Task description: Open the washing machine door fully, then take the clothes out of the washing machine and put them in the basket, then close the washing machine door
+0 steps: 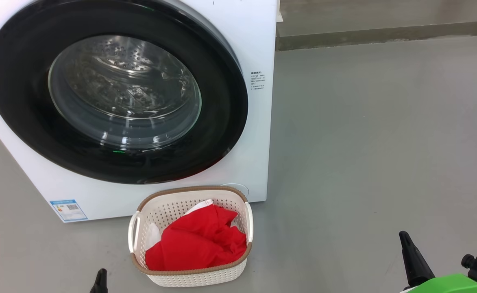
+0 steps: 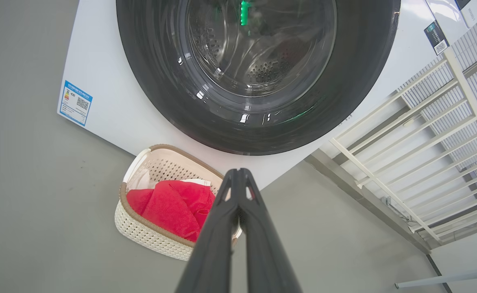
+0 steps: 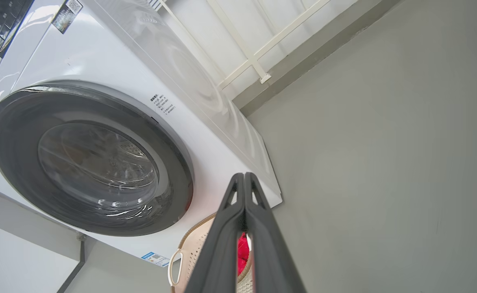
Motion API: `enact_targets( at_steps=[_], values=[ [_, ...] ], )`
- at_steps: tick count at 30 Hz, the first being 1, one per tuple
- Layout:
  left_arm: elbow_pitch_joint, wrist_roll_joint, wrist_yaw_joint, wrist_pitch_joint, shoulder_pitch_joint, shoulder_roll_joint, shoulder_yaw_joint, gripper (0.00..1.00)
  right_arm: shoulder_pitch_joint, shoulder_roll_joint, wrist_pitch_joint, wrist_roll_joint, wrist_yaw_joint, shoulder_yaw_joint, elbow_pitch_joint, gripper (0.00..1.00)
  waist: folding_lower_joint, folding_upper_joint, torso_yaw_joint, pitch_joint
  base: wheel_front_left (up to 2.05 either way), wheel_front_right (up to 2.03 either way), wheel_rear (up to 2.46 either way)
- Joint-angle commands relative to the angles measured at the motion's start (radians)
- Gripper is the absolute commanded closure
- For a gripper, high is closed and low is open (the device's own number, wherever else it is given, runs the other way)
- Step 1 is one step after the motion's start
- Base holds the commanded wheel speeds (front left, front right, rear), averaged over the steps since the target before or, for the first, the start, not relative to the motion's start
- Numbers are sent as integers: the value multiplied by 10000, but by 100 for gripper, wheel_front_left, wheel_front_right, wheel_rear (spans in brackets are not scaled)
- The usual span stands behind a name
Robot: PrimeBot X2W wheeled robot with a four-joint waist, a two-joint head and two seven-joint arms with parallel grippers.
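Note:
The washing machine (image 1: 258, 49) stands white at the upper left, and its door (image 1: 14, 101) with the black rim lies shut flat against the front. Behind the glass I see the bare steel drum (image 1: 120, 81). On the floor in front sits the basket (image 1: 197, 278) with the red and white clothes (image 1: 197, 244) heaped inside. My left gripper (image 2: 238, 173) is shut and holds nothing; its tip (image 1: 101, 273) pokes up at the bottom edge, left of the basket. My right gripper (image 3: 244, 177) is shut and bare too, low at the right (image 1: 404, 236), well away from the basket.
Grey floor (image 1: 364, 142) spreads wide to the right of the machine. A low kerb (image 1: 384, 34) runs along the back. A white railing (image 2: 425, 134) stands beside the machine. A blue label (image 1: 68, 209) is stuck low on the machine's front.

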Motion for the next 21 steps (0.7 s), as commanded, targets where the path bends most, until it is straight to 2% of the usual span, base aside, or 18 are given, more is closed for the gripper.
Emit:
enact_targets(
  at_steps=[1,21],
  values=[
    [-230,-314,-31,94,-497,154,115,100,-560,-68,76,357,-5,-24,-303,100,-1,-1,2,16,0,0,0],
    [-212,-2410,-41,641,-910,199,147,100,-887,-57,637,2280,-6,-167,-367,100,-1,-1,20,184,0,0,0]
  ],
)
